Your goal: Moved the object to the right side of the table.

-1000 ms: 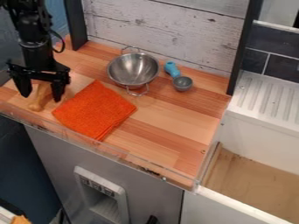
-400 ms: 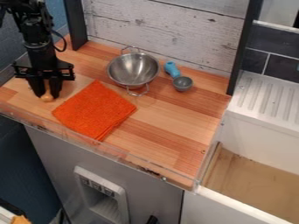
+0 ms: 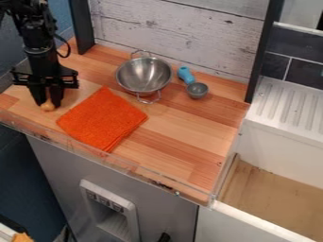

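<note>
Gripper [image 3: 48, 100] closed on wooden object [image 3: 48, 106] at left end of desk [image 3: 183, 127]

In the camera view, the black arm [image 3: 41, 49] comes in from the upper left corner and drops almost straight down, with a dark cable [image 3: 65, 49] looping out on its right. The gripper points downward over the left part of the desk, its wide crosspiece level above the jaws. The jaws stand narrow, side by side, with the wooden object between them; its pale, rounded end shows at their lower tips. Whether that end touches the desk cannot be told.

Just to the right of the jaws, an orange cloth [image 3: 102, 120] lies flat, turned like a diamond, one corner pointing toward the back wall [image 3: 183, 35]. Behind it sits a metal colander [image 3: 144, 75], upright, one wire handle toward the wall and the other toward the cloth. Right of the colander, near the wall, lies a scoop with a blue handle [image 3: 185, 74] and a grey cup [image 3: 197, 90]. The cloth, colander and scoop all lie between the gripper and the desk's right end. A black post [image 3: 82, 26] rises behind the arm, another [image 3: 262, 52] at the desk's right end, and a clear rail [image 3: 120, 163] runs along the front edge.
</note>
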`<state>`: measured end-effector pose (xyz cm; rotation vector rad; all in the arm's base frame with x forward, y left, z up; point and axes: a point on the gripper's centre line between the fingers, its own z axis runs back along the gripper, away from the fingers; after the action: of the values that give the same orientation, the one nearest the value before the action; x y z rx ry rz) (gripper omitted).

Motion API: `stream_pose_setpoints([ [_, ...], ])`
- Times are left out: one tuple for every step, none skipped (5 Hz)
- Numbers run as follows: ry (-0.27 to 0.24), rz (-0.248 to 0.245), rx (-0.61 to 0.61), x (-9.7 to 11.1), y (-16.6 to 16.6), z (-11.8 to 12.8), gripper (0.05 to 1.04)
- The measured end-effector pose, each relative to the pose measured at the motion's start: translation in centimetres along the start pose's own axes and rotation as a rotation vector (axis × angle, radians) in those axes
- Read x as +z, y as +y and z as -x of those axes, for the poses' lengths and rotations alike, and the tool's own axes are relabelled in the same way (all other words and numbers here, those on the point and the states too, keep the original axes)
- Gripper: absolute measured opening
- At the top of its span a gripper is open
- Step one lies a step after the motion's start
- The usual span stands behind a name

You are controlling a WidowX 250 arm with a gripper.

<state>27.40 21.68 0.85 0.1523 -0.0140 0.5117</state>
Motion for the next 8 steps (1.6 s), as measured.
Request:
stream_pose_setpoints([
  [0.014, 0.000, -0.014, 0.5, -0.6, 0.3, 0.325],
  [-0.031, -0.012, 0.023, 3.2, -0.4, 0.1, 0.325],
  [-0.072, -0.018, 0.030, 6.1, -1.2, 0.8, 0.325],
  [-0.088, -0.039, -0.019, 8.7, -4.1, 2.0, 0.325],
  [-0.101, 0.011, -0.186, 9.7, -9.0, 3.8, 0.325],
  [-0.091, 0.048, -0.268, 9.7, -13.1, 5.6, 0.325],
  [-0.100, 0.081, -0.279, 9.3, -17.8, 8.2, 0.325],
  [-0.063, 0.096, -0.297, 7.2, -20.2, 9.6, 0.325],
])
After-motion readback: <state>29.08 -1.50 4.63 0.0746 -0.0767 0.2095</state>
